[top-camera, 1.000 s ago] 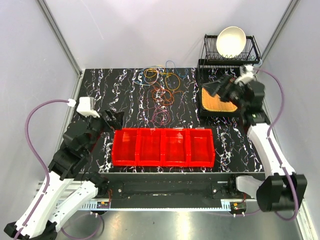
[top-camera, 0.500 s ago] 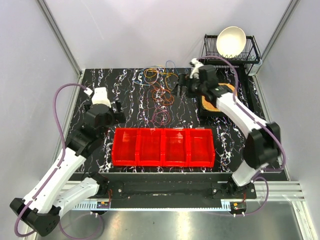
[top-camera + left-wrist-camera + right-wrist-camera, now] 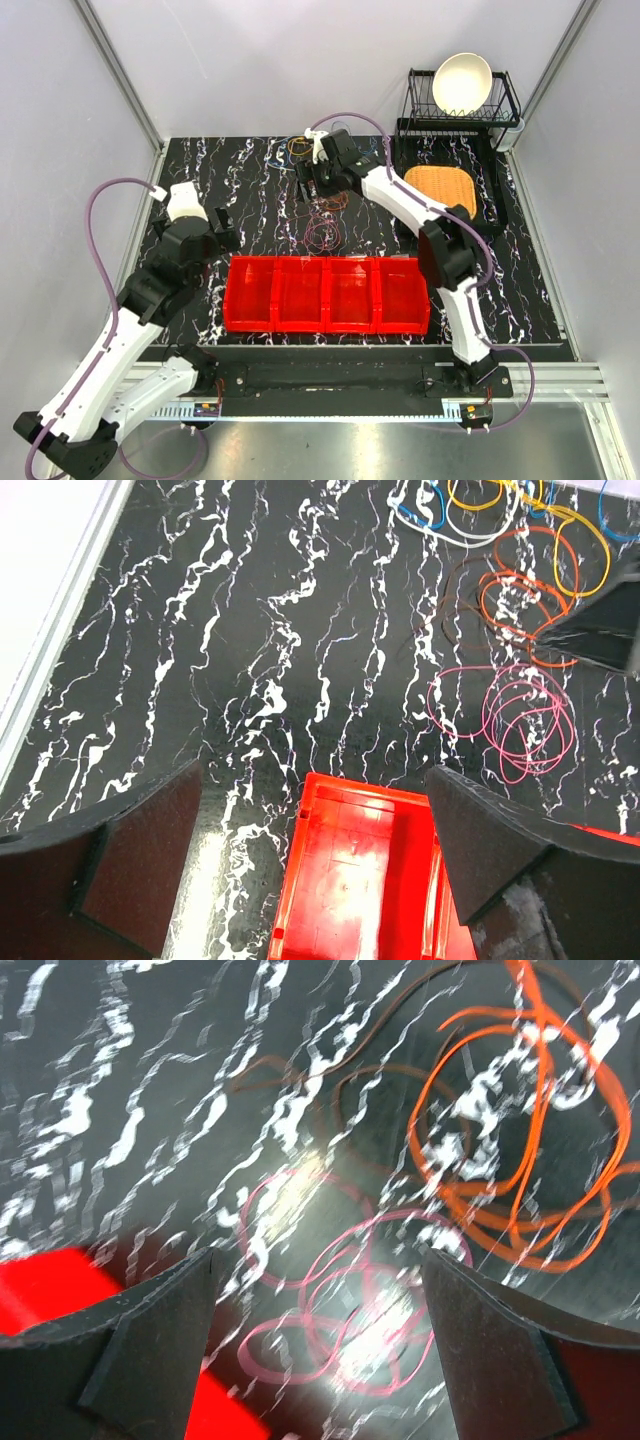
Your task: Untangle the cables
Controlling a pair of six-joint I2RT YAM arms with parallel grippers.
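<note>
Bare table (image 3: 235, 180) open left of cables (image 3: 330, 200): free passage. Red bin row (image 3: 328, 293) bars near-side approach. Right arm (image 3: 400, 197) spans over the cables from right. Dish rack (image 3: 460, 105) and orange mat (image 3: 440, 193) occupy far right corner.

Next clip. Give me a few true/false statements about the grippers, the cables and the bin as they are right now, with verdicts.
1. The right gripper is open above the pink cable and the orange cable. True.
2. The left gripper is shut on a cable. False: it is open and holds nothing.
3. A cable lies in the red bin. False: none shows in its four compartments; the cables lie on the table beyond it.
4. A white bowl stands in the dish rack. True.
5. The pink cable lies nearer the red bin than the orange cable does. True.
</note>
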